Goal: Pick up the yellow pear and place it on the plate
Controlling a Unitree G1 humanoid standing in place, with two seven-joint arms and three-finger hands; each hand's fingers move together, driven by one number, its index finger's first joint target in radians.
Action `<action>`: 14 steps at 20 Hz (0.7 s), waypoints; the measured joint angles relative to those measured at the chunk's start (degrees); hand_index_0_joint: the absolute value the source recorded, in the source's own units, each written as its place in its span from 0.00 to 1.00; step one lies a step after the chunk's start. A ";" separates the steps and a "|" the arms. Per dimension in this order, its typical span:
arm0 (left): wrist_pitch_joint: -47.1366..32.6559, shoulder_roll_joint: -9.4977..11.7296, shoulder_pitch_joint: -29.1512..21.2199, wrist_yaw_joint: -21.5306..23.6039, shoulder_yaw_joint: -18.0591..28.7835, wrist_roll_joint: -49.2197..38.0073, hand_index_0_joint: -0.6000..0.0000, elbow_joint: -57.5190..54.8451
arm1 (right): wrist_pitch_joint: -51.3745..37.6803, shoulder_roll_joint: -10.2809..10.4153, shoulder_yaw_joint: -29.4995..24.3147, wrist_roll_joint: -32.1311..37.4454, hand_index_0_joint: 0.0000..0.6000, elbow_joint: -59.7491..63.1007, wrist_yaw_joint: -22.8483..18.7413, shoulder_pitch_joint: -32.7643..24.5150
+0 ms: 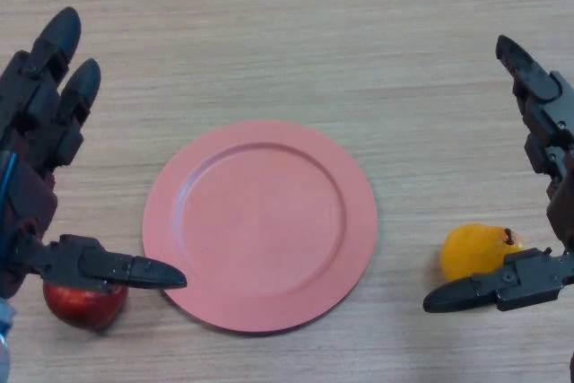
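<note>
The yellow pear [475, 251] lies on the wooden table to the right of the pink plate [260, 226], which has nothing on it. My right hand [543, 132] hangs over the pear at the right edge, open; its fingers point up the view and its thumb [489, 289] reaches in front of the pear, just below it. My left hand [40, 100] is open at the left edge, with its thumb [108, 268] stretched toward the plate's rim.
A red apple [85, 302] sits at the lower left, partly under my left thumb, close to the plate's left rim. The wooden table [296, 33] extends beyond the plate.
</note>
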 measured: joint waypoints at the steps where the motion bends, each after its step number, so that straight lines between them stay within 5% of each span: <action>1: 0.00 0.00 -0.01 0.00 -0.01 0.13 1.00 0.00 | 0.00 0.00 -0.02 0.00 0.00 0.00 0.00 0.08; 14: -0.01 -0.06 0.24 0.02 0.09 0.20 1.00 0.08 | -7.46 -0.28 -4.49 0.05 0.00 15.36 -0.46 -1.26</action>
